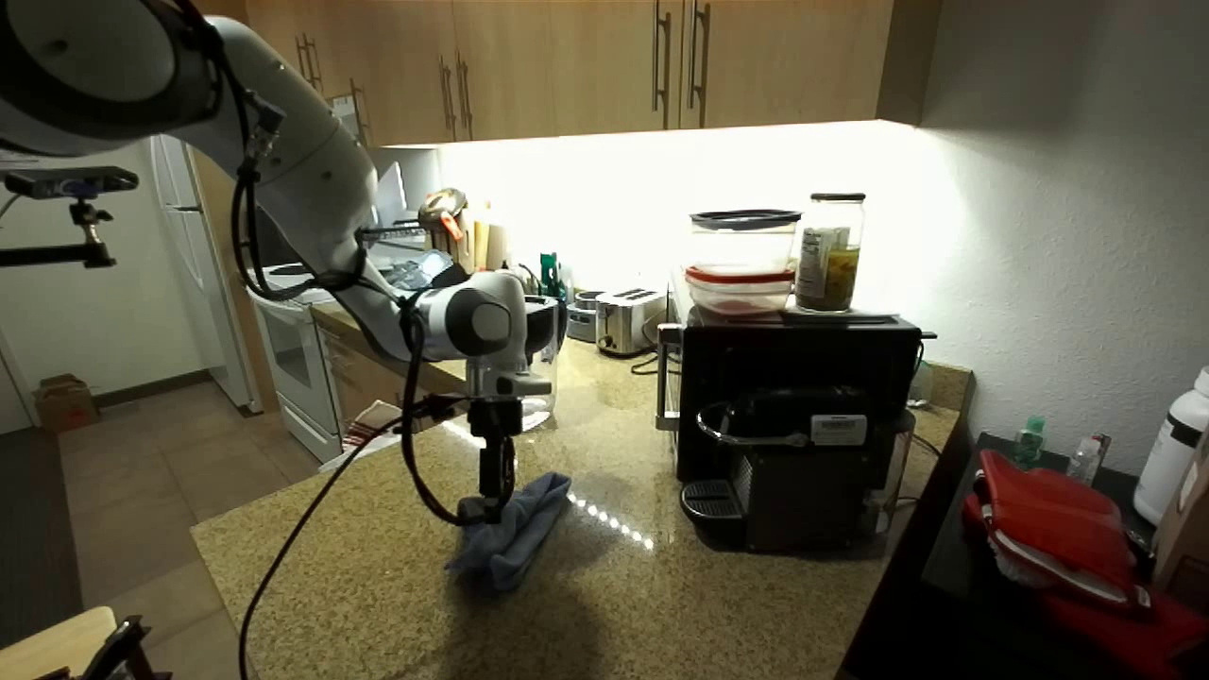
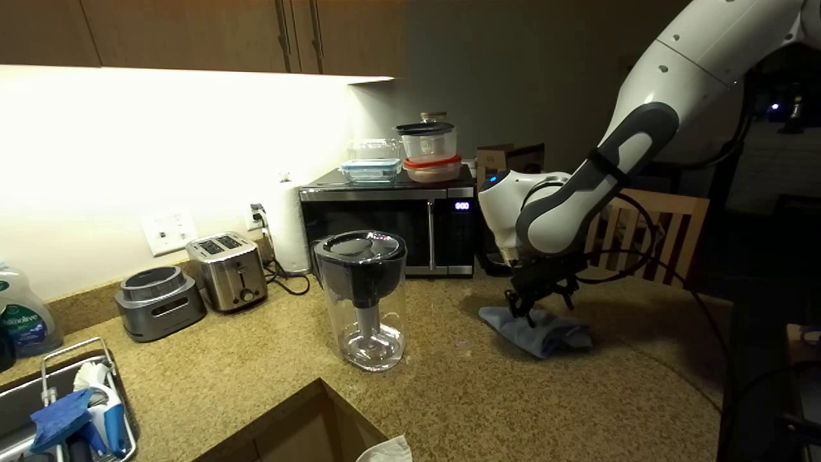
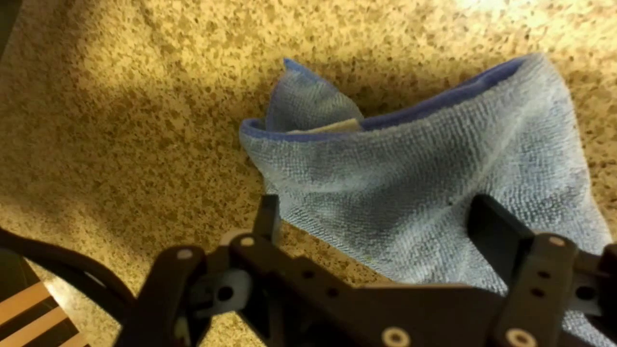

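Black two-finger gripper point(image 3: 373, 200): jaws spread over rumpled blue-grey terry cloth point(image 3: 424, 176). Probably light, limp; best pinched mid-fold.

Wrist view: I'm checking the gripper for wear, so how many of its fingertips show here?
2: one fingertip toward the picture's left, by the edge of the blue-grey cloth, and the other fingertip farther right, in front of the cloth. Neither appears hidden.

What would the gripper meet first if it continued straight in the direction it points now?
Most likely the blue cloth, lying on the countertop beneath the open gripper; whether the fingers touch it now is unclear.
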Motion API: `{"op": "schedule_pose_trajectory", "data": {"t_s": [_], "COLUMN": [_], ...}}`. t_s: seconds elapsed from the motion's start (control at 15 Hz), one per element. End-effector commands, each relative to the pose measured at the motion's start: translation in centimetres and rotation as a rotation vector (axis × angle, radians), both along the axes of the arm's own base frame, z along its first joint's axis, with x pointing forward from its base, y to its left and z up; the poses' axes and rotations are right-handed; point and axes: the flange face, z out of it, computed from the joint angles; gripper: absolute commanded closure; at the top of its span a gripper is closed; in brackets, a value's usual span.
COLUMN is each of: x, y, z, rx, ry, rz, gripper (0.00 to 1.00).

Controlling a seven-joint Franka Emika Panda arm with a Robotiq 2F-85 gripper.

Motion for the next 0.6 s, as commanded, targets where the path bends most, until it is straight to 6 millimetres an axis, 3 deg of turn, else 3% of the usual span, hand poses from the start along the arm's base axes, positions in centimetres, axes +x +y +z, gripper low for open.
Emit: {"op": "schedule_pose_trajectory", "data": {"t_s": [0.0, 0.53], "x": [-0.4, -1.3], "y": [-0.7, -1.7], "z": [-0.9, -2.2], "rx": [-0.071, -0.100], "ry": [0.035, 0.055], "rz": [-0.014, -0.037], "gripper": [0.00, 0.00]}}
